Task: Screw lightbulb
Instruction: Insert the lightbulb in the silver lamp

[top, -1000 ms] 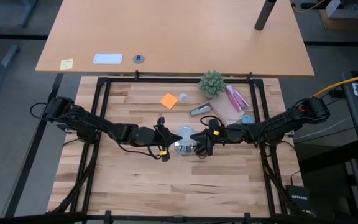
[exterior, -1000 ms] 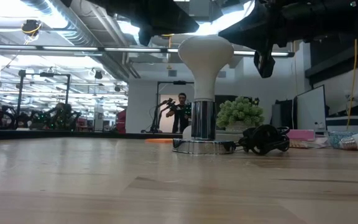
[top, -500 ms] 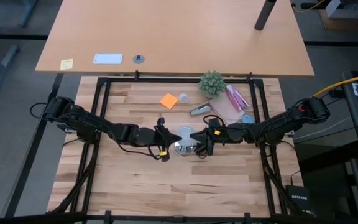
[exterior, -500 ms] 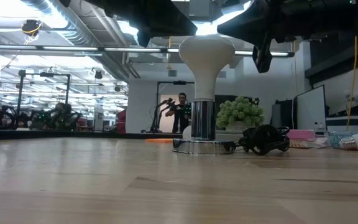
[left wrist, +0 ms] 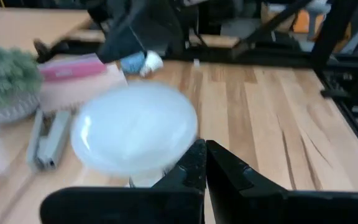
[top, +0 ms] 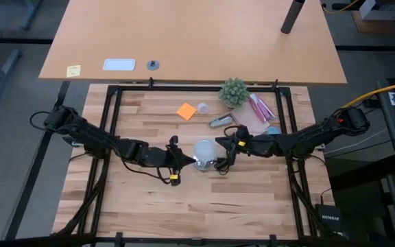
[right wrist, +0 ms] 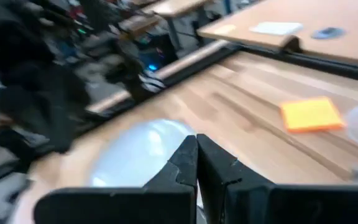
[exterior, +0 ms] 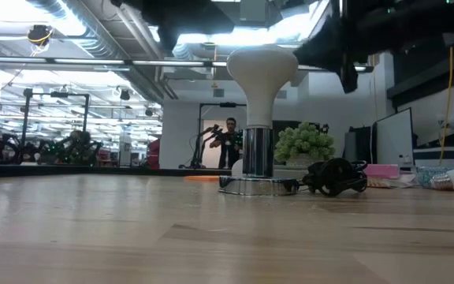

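The white frosted lightbulb [top: 204, 150] stands upright with its neck in the socket of the shiny silver round base [exterior: 247, 186] at the table's middle; its round head [exterior: 261, 69] is on top. My left gripper [top: 179, 162] is shut, just left of the bulb and a little nearer the near edge; the bulb shows beside its fingertips in the left wrist view [left wrist: 134, 134]. My right gripper [top: 219, 146] is shut, just right of the bulb, which shows in the right wrist view [right wrist: 138, 155]. Both hang above the table and hold nothing.
Toward the far edge lie an orange sticky note [top: 186, 110], a grey oblong metal object [top: 220, 121], a small green plant [top: 233, 91] and pink packets [top: 260, 108]. The base's black cord [exterior: 336, 175] lies coiled beside it. The near half of the table is bare wood.
Both grippers have drawn back from the bulb. My left gripper has gone toward the table's left and near edges. My right gripper has gone a little toward the far edge. The bulb stays upright in the base.
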Controlling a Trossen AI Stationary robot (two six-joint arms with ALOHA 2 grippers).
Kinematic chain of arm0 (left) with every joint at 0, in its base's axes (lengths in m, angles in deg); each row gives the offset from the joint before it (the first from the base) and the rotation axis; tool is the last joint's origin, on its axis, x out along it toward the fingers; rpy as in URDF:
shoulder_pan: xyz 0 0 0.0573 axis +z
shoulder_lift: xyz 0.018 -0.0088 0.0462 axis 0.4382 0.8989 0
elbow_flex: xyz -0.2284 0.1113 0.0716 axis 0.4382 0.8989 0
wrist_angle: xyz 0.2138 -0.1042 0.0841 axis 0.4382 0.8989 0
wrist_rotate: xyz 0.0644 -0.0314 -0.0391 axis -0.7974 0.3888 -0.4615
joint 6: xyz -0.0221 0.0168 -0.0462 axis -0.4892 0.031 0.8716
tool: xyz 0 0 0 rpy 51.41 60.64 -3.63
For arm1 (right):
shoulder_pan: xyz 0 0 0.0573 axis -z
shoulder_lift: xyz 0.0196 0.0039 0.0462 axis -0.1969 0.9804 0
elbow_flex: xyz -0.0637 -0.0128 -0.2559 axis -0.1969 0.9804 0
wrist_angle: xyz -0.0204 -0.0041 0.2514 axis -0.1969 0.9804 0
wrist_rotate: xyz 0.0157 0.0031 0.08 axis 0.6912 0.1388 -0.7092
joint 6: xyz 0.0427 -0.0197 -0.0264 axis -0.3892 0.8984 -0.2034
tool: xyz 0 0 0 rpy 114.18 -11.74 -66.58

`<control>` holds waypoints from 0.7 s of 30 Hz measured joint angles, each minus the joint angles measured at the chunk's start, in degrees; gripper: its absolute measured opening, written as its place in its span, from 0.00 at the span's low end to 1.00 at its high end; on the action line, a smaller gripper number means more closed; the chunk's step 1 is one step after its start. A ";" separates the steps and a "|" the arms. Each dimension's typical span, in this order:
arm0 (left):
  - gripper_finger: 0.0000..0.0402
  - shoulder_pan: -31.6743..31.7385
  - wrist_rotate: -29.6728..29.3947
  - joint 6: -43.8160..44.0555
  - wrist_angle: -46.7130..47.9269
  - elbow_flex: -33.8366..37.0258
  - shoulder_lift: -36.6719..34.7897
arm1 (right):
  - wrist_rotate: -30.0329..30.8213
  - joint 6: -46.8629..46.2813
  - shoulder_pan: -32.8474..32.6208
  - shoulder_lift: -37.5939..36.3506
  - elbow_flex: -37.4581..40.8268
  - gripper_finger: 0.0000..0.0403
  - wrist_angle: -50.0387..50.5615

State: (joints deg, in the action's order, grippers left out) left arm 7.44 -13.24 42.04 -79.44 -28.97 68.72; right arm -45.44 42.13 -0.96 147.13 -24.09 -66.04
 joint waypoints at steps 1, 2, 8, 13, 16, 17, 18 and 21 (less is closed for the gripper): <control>0.00 -0.21 -0.02 0.99 0.88 0.00 0.00 | 0.19 -0.92 0.00 0.00 0.00 0.01 1.36; 0.00 -0.33 0.00 1.38 1.23 0.02 0.03 | 0.24 -1.33 0.00 0.03 0.00 0.01 2.63; 0.00 -0.15 0.01 2.95 0.84 0.02 2.13 | 0.14 -3.23 0.00 2.06 0.02 0.01 4.28; 0.00 0.27 0.00 3.33 0.60 0.02 4.25 | -0.32 -4.53 -0.02 2.78 0.02 0.01 4.21; 0.00 0.70 -0.15 3.16 0.48 0.02 4.31 | -0.32 -4.49 -0.02 2.78 0.02 0.01 3.65; 0.00 0.88 -0.21 3.14 0.42 0.02 4.29 | -0.34 -4.49 -0.02 2.78 0.02 0.01 3.34; 0.00 1.05 -0.21 2.96 0.46 0.02 4.27 | -0.37 -4.49 -0.02 2.78 0.02 0.01 3.36; 0.00 1.46 -0.22 2.77 0.42 0.02 4.25 | -1.61 -4.49 -0.04 2.78 0.02 0.01 3.43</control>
State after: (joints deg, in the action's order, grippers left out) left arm 8.91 -13.47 44.81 -79.02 -28.95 72.97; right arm -47.05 37.65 -1.00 149.90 -24.07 -62.61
